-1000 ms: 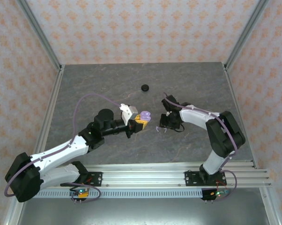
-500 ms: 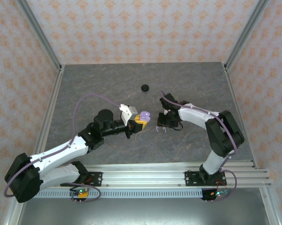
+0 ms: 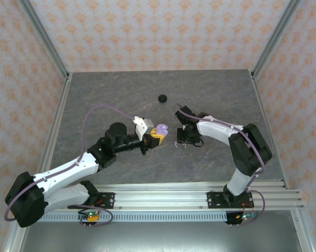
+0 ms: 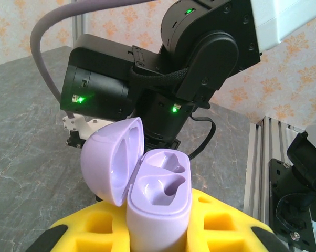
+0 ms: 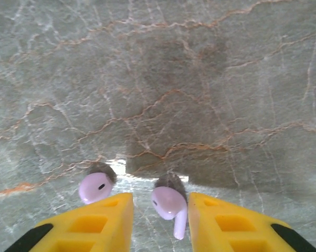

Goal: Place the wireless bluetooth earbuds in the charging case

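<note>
My left gripper (image 4: 158, 237) is shut on the lavender charging case (image 4: 159, 202), held upright between its yellow fingers (image 4: 90, 231) with the lid swung open to the left. Both moulded wells are empty. From above, the case (image 3: 162, 129) hangs mid-table in the left gripper (image 3: 157, 137). My right gripper (image 5: 159, 210) points down at the table, open. One lavender earbud (image 5: 168, 205) lies between its yellow fingers (image 5: 100, 218), close to the right one, stem towards the camera. A second lavender earbud (image 5: 95, 187) lies just outside the left finger. The right gripper (image 3: 180, 143) sits right of the case.
A small black round object (image 3: 161, 97) lies on the grey marbled table (image 3: 216, 94) behind both grippers. Patterned walls with metal posts (image 3: 48, 42) enclose the table. An aluminium rail (image 3: 163, 197) runs along the near edge.
My right arm has shifted slightly left, towards the case. The left arm and the case it holds have not moved.
</note>
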Robot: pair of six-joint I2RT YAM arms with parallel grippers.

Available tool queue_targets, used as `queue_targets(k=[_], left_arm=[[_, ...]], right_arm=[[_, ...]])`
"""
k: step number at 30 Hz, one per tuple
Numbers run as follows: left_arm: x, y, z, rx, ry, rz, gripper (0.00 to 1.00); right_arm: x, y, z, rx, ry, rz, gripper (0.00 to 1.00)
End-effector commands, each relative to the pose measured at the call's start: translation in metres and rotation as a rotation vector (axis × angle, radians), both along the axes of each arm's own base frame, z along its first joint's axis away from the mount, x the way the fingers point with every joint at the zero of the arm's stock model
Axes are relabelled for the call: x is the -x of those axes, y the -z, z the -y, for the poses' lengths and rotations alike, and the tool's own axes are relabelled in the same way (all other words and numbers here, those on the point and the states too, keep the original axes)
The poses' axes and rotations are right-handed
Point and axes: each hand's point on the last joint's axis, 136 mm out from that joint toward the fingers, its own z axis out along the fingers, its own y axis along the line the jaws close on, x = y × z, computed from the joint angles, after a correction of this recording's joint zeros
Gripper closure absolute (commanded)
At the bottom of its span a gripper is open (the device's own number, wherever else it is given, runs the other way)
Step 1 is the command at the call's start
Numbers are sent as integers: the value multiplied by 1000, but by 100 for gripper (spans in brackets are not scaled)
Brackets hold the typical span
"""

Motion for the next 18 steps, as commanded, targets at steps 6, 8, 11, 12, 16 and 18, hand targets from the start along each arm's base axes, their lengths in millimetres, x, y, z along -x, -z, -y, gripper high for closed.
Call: queue_targets(k=[6,8,11,12,16,18], left_arm=[[1,-1,-1,8,-9,-5,96],[2,-1,-1,9,-7,-6,96],[1,0,-1,8,-9,-7,96],[1,0,-1,8,-8,-8,96],[2,0,-1,8,-8,-9,96],[2,0,-1,9,-8,-10,96]], right_arm=[[1,4,5,48,21,-23,66],[1,6,4,49,22,-27,66],[2,8,5,54,22,-33,67],[1,9,5,53,23,-35,67],[1,11,4,54,23,-43,69],[1,12,3,55,24,-46,69]])
